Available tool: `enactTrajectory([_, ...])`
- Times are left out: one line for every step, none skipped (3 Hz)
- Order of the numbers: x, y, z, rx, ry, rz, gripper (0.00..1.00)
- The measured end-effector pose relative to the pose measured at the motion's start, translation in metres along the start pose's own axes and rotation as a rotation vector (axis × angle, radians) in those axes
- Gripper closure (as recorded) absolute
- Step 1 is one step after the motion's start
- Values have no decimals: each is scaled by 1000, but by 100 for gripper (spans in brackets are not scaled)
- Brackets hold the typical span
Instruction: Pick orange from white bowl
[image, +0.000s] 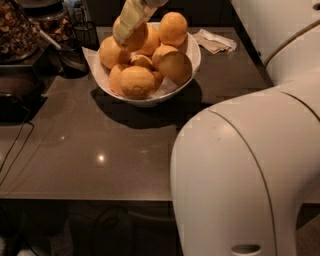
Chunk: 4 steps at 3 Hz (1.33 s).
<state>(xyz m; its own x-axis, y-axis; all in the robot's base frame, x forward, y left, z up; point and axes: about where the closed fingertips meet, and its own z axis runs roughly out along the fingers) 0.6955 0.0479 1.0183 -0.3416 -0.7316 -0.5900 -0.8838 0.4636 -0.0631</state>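
Note:
The white bowl (196, 56) stands at the back of the dark counter, lined with white paper and heaped with several oranges. My gripper (125, 33) comes down from the top edge over the bowl's left back part. Its pale finger (131, 18) lies across the front of one orange (140, 39), which sits higher than the pile beside it. The gripper is shut on this orange; the second finger is hidden behind the fruit. Other oranges lie at the back right (173, 28) and the front (136, 82).
A crumpled paper napkin (216, 41) lies right of the bowl. A dark glass jar (16, 30), a black scoop (74, 60) and a wire holder (86, 33) stand at the left. My white arm (240, 170) fills the right foreground. A cable (15, 150) crosses the counter's left.

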Motion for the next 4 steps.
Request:
enactTrajectory([-11, 5, -17, -39, -62, 11, 100])
enactTrajectory([-23, 19, -40, -115, -142, 21, 100])
enactTrajectory([-29, 31, -60, -212, -236, 49, 100])
enactTrajectory([-30, 43, -75, -299, -299, 61, 100])
